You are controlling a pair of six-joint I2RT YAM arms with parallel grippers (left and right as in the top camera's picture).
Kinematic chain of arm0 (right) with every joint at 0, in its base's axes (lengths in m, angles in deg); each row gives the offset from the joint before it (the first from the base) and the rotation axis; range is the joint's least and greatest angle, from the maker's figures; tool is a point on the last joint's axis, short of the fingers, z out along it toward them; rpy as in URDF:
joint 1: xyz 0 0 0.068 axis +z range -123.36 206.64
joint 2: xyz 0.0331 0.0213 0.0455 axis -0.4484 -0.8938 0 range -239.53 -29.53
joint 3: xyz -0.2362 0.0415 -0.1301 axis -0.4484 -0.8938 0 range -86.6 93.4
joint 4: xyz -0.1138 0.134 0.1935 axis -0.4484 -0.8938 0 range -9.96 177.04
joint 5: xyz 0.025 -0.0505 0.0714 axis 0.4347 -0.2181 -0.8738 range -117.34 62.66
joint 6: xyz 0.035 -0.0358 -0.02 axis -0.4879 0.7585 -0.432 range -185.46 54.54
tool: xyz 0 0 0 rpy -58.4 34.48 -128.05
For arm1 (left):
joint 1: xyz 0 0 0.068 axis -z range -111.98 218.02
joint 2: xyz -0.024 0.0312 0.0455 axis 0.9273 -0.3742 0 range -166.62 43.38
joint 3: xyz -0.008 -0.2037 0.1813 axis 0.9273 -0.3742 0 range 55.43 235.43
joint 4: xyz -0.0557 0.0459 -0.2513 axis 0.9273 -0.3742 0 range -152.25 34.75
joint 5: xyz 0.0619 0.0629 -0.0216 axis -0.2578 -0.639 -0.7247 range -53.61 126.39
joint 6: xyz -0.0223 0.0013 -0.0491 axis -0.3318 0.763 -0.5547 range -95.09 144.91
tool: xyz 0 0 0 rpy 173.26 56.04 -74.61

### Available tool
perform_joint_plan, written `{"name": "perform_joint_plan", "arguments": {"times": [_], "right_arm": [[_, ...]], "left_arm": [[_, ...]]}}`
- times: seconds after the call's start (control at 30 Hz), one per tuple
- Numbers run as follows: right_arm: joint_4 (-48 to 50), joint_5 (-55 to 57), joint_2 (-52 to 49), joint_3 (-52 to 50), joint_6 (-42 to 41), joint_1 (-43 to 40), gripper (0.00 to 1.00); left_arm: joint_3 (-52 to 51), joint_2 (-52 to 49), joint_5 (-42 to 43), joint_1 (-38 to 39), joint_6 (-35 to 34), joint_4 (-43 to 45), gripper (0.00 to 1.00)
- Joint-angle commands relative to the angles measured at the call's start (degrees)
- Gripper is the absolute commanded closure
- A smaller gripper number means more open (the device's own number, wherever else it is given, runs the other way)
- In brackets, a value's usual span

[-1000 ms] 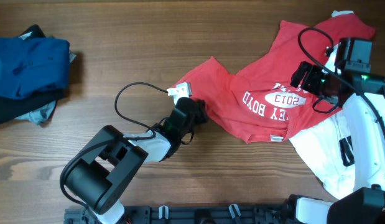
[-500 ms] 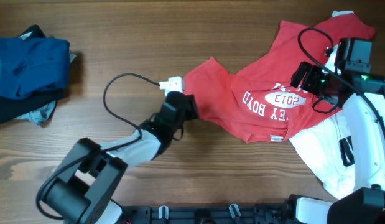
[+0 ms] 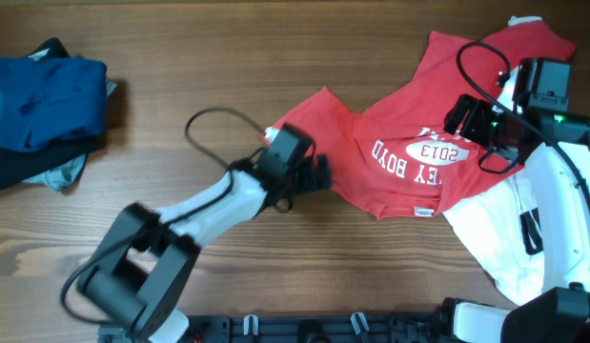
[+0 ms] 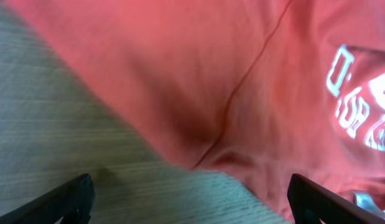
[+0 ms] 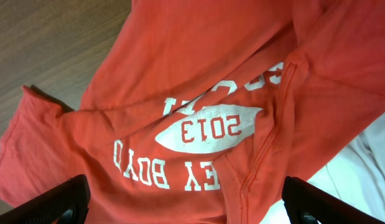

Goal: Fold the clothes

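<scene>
Left gripper (image 4: 192,202): fingers (image 4: 68,198) spread wide, nothing btwn them. Tips sit at the lower-left hem of the red T-shirt (image 3: 399,143); can't tell if they touch the cloth. Bare wood table (image 3: 228,57) shows just below the hem. From overhead the gripper is at the shirt's left edge, w/ the arm running down-left and a black cable (image 3: 213,119) looping above the wrist.

Right gripper (image 5: 192,202): fingers (image 5: 58,200) also wide apart, holding nothing. It hangs over the shirt's chest print (image 5: 192,134), a white oval w/ "2013" and "BOYD" lettering, upside down in the wrist cam.

The red T-shirt lies unfolded and rumpled, right of table ctr, print side up, one part reaching toward the upper-right corner. Its lower-right edge overlaps a white garment (image 3: 495,238) beside the right arm. Well apart at the far left edge, a blue garment (image 3: 42,95) is bundled on top of a dark garment (image 3: 18,167).
</scene>
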Motion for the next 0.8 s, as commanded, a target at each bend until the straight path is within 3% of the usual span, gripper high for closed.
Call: {"name": "perform_joint_plan", "arguments": {"times": [0.0, 0.27, 0.33, 0.37, 0.43, 0.6, 0.7, 0.77], "right_arm": [[-0.22, -0.87, 0.33, 0.11, -0.48, 0.04, 0.00], [-0.74, -0.85, 0.33, 0.11, -0.44, 0.04, 0.01], [-0.72, -0.85, 0.33, 0.11, -0.44, 0.04, 0.00], [-0.72, -0.85, 0.33, 0.11, -0.44, 0.04, 0.00], [-0.79, -0.87, 0.33, 0.11, -0.46, 0.04, 0.00], [-0.81, -0.87, 0.33, 0.11, -0.44, 0.04, 0.00], [-0.85, -0.85, 0.33, 0.11, -0.46, 0.04, 0.00], [-1.46, -0.85, 0.33, 0.11, -0.42, 0.04, 0.00]], "left_arm": [[7.91, -6.25, -0.17, -0.02, 4.59, -1.64, 0.00], [7.91, -9.16, -0.13, 0.22, 4.61, -2.08, 0.02], [7.91, -9.18, -0.11, 0.35, 4.61, -3.78, 0.27], [7.91, -9.18, -0.13, 0.70, 4.61, -4.39, 0.48], [7.91, -9.18, -0.15, 1.25, 4.61, -3.98, 0.69], [7.91, -9.27, -2.12, 1.42, 4.63, -3.65, 0.95], [7.93, -9.25, -3.26, 1.31, 5.11, -2.49, 0.96], [8.55, -7.39, -3.45, -0.04, 10.45, -1.09, 0.96]]}}
